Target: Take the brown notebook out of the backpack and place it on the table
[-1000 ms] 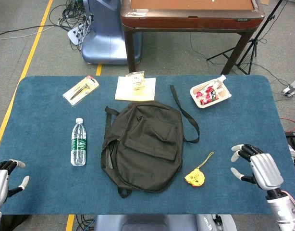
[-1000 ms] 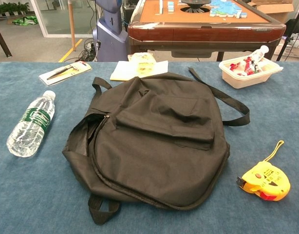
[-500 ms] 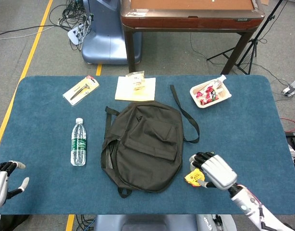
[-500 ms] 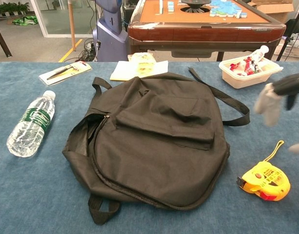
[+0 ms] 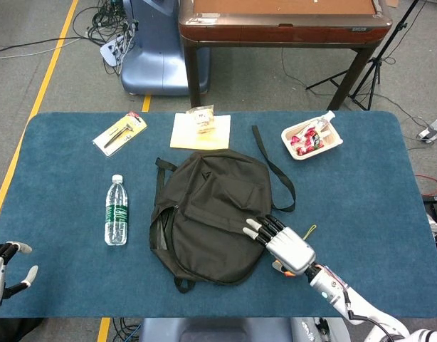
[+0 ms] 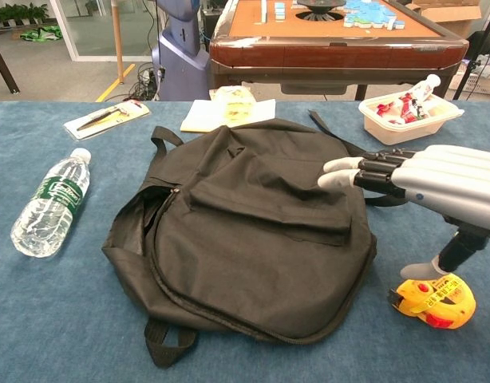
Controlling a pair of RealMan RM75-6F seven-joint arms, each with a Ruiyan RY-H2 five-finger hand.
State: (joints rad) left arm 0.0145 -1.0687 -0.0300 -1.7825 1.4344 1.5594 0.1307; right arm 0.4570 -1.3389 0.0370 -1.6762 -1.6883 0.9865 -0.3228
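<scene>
- Right hand [image 5: 288, 244] reaches over the right edge of the black backpack [image 5: 208, 214], fingers [image 6: 365, 169] stretched out straight and apart — holding nothing. In the chest view the fingertips sit above the bag's front pocket flap; whether they touch the fabric cannot be told.
- Thumb of that hand points down toward the yellow tape measure [image 6: 434, 302], which lies on the table just right of the bag, partly hidden under the hand in the head view.
- Left hand [image 5: 3, 265] sits at the near left corner of the blue table [image 5: 55, 185], mostly cut off by the frame; the fingers that show are apart and hold nothing.
- Backpack lies flat in the middle of the table, straps trailing toward the far side. Its zipper gapes along the left side.
- Brown notebook: not visible in either view — nothing brown shows through the opening.
- Water bottle [image 5: 116, 211] lies on its side left of the bag, cap toward the far side, apart from it.
- Carded tool pack [image 5: 119, 132] at far left.
- Pale yellow pad [image 5: 200, 132] with a small wrapped packet [image 5: 202, 117] on it, just beyond the bag's far edge.
- White tray [image 5: 312, 138] of red-and-white items at far right.
</scene>
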